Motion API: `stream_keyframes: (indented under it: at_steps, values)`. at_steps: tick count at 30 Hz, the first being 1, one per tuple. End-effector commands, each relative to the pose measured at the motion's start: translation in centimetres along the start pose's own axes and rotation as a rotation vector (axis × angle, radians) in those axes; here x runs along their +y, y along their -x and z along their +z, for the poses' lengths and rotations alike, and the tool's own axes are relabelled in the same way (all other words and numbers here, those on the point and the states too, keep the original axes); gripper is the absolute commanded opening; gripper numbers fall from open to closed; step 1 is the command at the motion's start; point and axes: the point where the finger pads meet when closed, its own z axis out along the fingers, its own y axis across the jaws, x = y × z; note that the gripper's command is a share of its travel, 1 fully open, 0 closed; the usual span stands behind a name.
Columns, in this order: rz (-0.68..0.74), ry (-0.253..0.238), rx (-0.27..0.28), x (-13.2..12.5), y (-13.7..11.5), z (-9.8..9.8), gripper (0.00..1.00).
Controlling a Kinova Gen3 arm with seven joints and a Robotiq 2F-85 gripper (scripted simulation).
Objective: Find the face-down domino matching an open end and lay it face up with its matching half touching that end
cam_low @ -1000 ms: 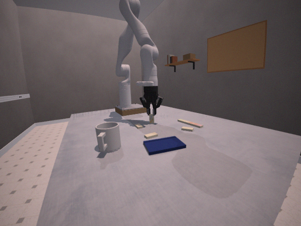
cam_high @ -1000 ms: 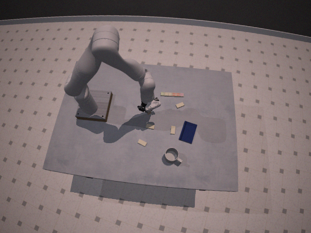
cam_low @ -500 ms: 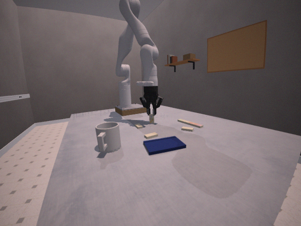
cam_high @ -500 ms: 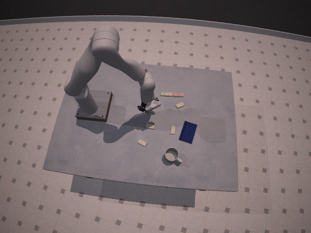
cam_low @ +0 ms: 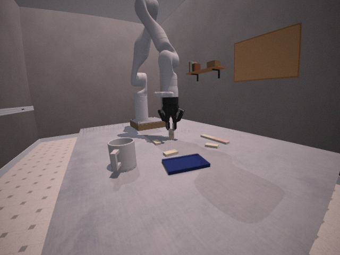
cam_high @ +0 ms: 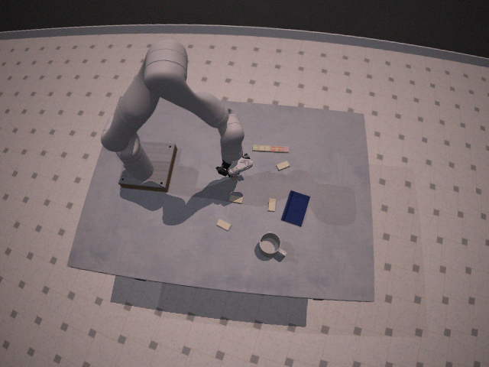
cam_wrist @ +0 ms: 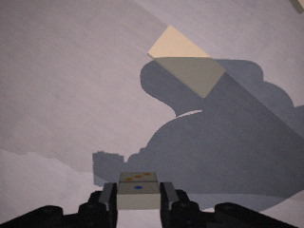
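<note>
The arm [cam_high: 166, 75] [cam_low: 166, 42] arches up from its base, and its forearm descends so that the claw [cam_high: 228, 173] [cam_low: 170, 128] [cam_wrist: 138, 198] points down at the table [cam_high: 315, 272] [cam_low: 164, 219] [cam_wrist: 57, 95]. In the top view, the claw is up and to the left of the blue book [cam_high: 296, 208] [cam_low: 185, 163]. Its fingers are partly open, one at each side edge of the upright domino [cam_high: 234, 177] [cam_low: 171, 134] [cam_wrist: 138, 182]; whether they grip it cannot be told.

The long axis of this domino is near vertical. The blue-pip half is uppermost, the three-orange-pip half below. Contact with the table cannot be confirmed.

Relative to the book, top view:
- Domino line [cam_high: 270, 148] [cam_low: 214, 138]: above, long axis left to right, red end right.
- First face-down domino [cam_high: 283, 165] [cam_low: 211, 145]: above, slanted.
- Second face-down domino [cam_high: 272, 204] [cam_low: 170, 152]: just left.
- Third face-down domino [cam_high: 236, 199] [cam_low: 156, 142] [cam_wrist: 186, 62]: farther left.
- Fourth face-down domino [cam_high: 223, 224]: left and lower.
- Mug [cam_high: 270, 243] [cam_low: 122, 153]: below and left.

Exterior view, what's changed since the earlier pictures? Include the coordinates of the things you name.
Nothing visibly changed: the claw [cam_high: 230, 173] [cam_low: 171, 128] [cam_wrist: 138, 198] is in the same place, at the upright domino [cam_low: 171, 134] [cam_wrist: 138, 190]. The line [cam_high: 270, 148] [cam_low: 214, 138], mug [cam_high: 270, 243] [cam_low: 122, 154] and blue book [cam_high: 296, 208] [cam_low: 186, 163] stayed put.
</note>
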Motion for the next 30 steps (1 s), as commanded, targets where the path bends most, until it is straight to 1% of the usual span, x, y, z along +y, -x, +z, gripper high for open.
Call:
stream_keyframes:
  at_steps: [1, 30]
  values:
    - [0.0, -0.001, 0.001, -0.04, -0.02, -0.04, 0.33]
    - [0.0, -0.001, 0.014, -0.04, 0.06, -0.04, 0.33]
